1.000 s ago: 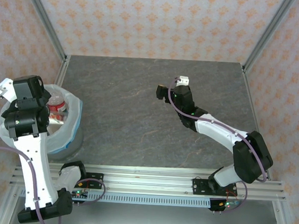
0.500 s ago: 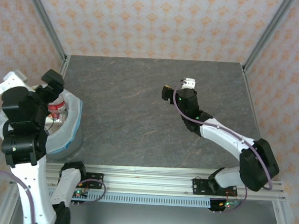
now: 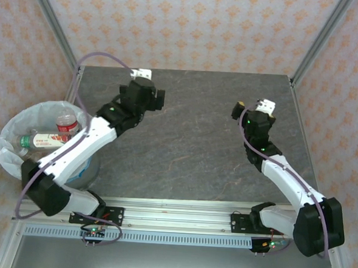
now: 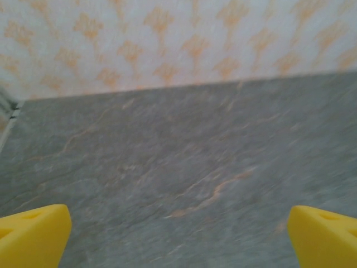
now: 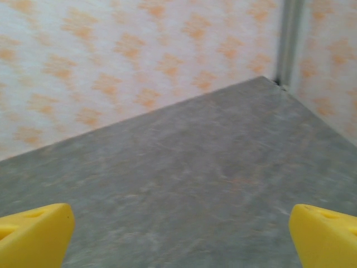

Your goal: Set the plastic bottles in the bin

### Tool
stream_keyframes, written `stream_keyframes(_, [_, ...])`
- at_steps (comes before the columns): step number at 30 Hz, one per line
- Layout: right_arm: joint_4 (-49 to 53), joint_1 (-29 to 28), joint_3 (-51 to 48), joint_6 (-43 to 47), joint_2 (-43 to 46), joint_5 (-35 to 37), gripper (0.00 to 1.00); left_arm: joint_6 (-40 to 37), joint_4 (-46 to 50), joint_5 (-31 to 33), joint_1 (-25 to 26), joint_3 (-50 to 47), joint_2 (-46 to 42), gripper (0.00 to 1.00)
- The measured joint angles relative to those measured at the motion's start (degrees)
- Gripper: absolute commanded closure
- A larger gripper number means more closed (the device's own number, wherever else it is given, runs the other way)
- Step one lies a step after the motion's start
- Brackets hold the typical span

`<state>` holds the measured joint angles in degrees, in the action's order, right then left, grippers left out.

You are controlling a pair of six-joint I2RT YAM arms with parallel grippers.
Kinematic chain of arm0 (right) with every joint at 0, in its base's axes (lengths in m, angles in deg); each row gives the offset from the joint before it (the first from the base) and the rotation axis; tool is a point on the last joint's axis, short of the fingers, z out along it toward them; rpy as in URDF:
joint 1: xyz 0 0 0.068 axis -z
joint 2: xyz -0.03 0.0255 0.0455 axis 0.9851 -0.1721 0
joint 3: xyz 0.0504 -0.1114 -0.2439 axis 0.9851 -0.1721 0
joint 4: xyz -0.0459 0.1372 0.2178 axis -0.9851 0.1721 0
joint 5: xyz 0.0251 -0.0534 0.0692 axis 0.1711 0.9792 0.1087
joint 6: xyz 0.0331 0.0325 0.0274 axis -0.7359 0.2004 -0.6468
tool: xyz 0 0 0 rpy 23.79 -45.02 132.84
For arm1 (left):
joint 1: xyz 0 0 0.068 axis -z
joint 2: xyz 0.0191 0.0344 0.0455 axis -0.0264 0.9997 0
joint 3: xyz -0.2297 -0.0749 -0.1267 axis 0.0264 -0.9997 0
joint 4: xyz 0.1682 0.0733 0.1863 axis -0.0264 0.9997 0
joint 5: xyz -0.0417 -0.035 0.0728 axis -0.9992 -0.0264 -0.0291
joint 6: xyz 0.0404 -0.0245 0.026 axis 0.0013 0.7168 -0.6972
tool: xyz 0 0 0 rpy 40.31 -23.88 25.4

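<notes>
Left arm (image 3: 87, 143) has swung from the bin (image 3: 22, 113) to the desk's (image 3: 190, 153) far-left part. Left fingers (image 4: 33, 234) and right fingers (image 5: 33, 231) spread, empty. Bottles (image 3: 66, 125) lie in the bin, so the task is probably finished.

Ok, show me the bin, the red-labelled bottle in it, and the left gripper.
bin (image 3: 6, 151): top external view, on the white bag over its left rim.
red-labelled bottle (image 3: 66, 126): top external view, on its red label.
left gripper (image 4: 178, 237): left wrist view, midway between its yellow fingertips.
</notes>
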<state>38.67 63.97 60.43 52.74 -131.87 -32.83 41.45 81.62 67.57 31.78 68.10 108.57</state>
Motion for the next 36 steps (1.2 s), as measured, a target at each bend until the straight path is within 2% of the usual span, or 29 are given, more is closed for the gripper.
stream_keyframes(4, [0.94,6.69,-3.45,0.35,-0.63,-0.39,0.01,-2.47,-3.58,2.43,-1.90,-8.87,0.81,0.00])
stream_keyframes(8, [0.09,12.04,-5.97,0.81,-5.35,-2.58,0.01,-3.48,-10.05,2.69,-8.59,-18.99,-1.22,0.00])
stream_keyframes(12, [-4.17,14.60,-8.28,1.75,-11.93,-7.41,0.01,-5.64,-18.08,2.75,-14.56,-30.05,-4.57,0.00])
stream_keyframes(17, [-10.01,15.32,-8.52,5.11,-19.28,-13.29,0.01,-7.21,-28.30,0.28,-19.37,-38.58,-4.44,0.00])
stream_keyframes(23, [-17.40,16.13,-9.07,8.13,-22.25,-18.78,0.01,-8.52,-40.30,-2.97,-22.84,-41.64,1.01,0.01])
stream_keyframes(27, [-28.24,16.33,-14.34,8.94,-22.49,-20.59,0.01,-9.51,-49.18,-5.88,-23.61,-42.56,3.85,0.00])
stream_keyframes(32, [-30.64,16.33,-16.41,8.94,-23.30,-20.61,0.01,-9.31,-60.06,-7.93,-25.73,-48.17,4.79,0.00])
stream_keyframes(36, [-31.78,16.33,-16.41,8.94,-23.28,-20.46,0.01,-9.29,-62.62,-8.35,-25.90,-49.18,5.18,0.00])
